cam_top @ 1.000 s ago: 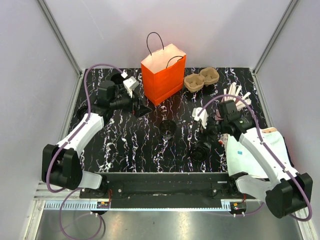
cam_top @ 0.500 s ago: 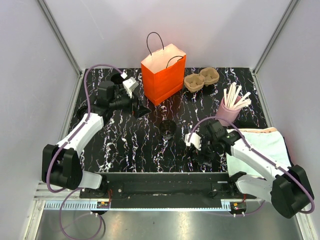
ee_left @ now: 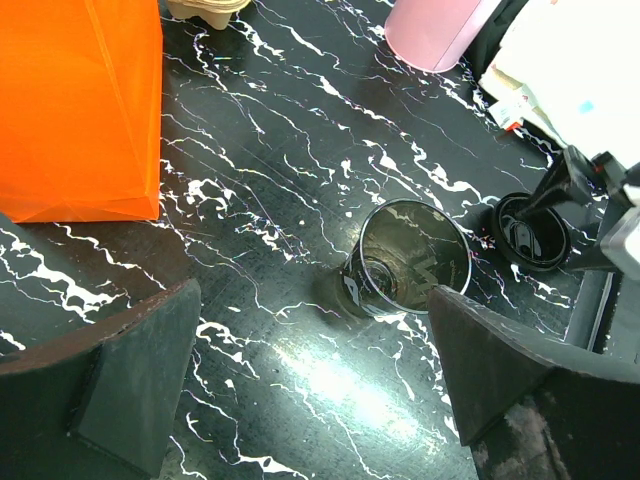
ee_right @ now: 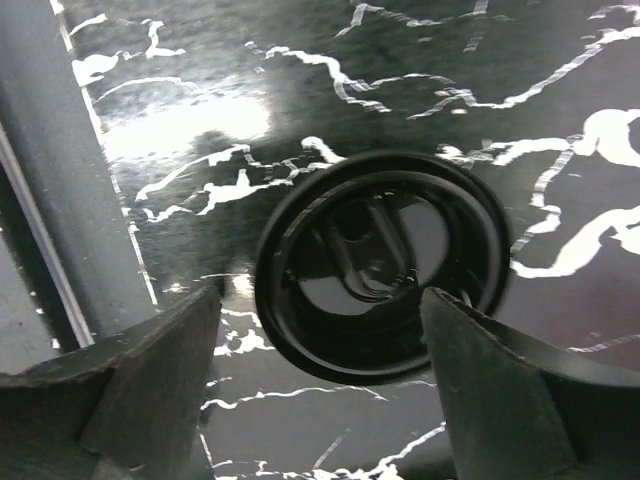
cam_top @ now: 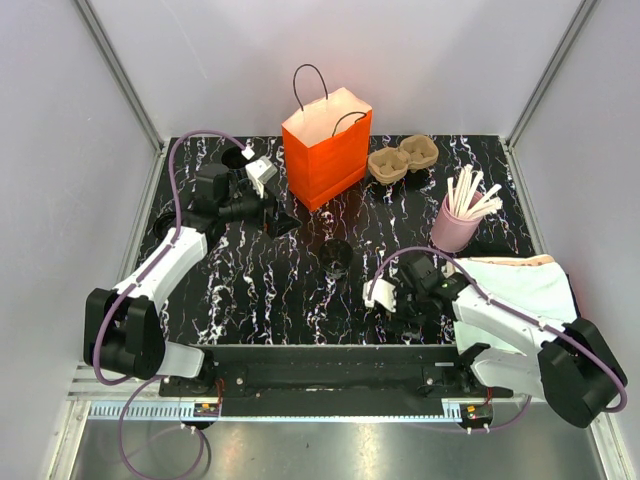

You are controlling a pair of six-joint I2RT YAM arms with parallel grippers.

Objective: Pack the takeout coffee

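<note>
The black coffee cup (cam_top: 336, 257) stands open, without its lid, mid-table; in the left wrist view the cup (ee_left: 405, 258) is ahead of my fingers. Its round black lid (ee_right: 380, 265) lies upside down on the table, apart from the cup, also seen in the left wrist view (ee_left: 531, 231). My right gripper (ee_right: 320, 300) is open and low over the lid, one finger on each side, not touching; from above the gripper (cam_top: 405, 312) hides the lid. My left gripper (cam_top: 283, 222) is open and empty between the cup and the orange paper bag (cam_top: 325, 150).
The brown pulp two-cup tray (cam_top: 403, 158) sits right of the bag. A pink cup with white sticks (cam_top: 455, 225) stands at the right, with a white cloth (cam_top: 520, 285) in front of it. The table's near edge is just in front of the right gripper.
My right arm has swung back toward the near edge and lowered its open gripper over the lid. The left arm, cup and bag have not moved.
</note>
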